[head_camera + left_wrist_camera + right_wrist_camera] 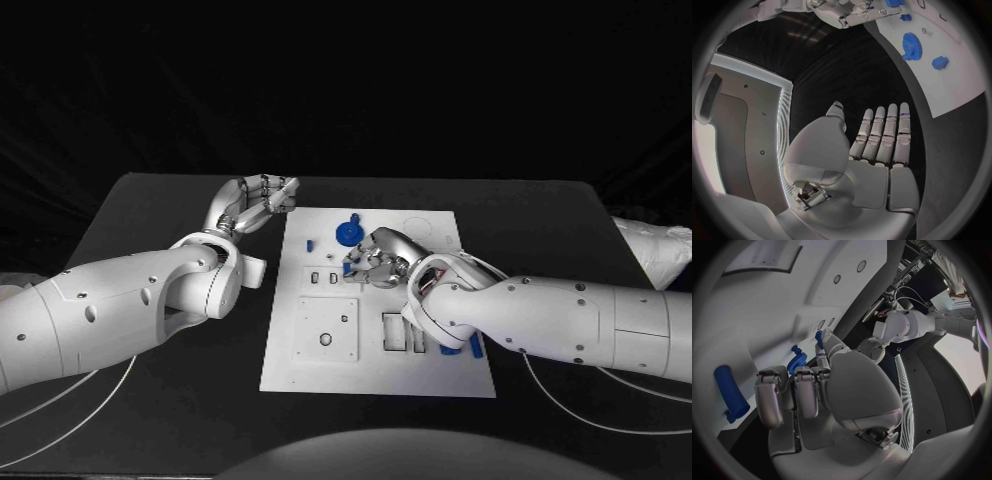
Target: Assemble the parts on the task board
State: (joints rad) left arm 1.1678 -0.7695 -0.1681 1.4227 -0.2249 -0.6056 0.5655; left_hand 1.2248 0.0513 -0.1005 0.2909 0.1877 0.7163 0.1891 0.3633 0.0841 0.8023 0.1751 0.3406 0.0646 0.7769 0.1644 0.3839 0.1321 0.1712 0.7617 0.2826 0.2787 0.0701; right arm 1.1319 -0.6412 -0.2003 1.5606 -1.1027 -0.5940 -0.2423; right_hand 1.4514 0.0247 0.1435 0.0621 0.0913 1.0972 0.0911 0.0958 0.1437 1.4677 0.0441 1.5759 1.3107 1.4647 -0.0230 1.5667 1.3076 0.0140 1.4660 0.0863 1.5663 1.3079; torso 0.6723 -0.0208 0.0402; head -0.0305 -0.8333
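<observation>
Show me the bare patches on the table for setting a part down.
Free: black table left of the task board, beyond the left hand; also the strip before the board's near edge. Crowded: board middle, where the right hand works beside the blue gear.

Matt white task board (433, 375); blue plastic gear (348, 233); matt black table (144, 210).

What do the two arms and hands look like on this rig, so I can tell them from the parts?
Both arms are smooth white shells with small dark screw dots. The left arm and right arm each trail thin white cables underneath. The left hand and right hand are silver metal with segmented fingers, unlike the blue parts.
</observation>
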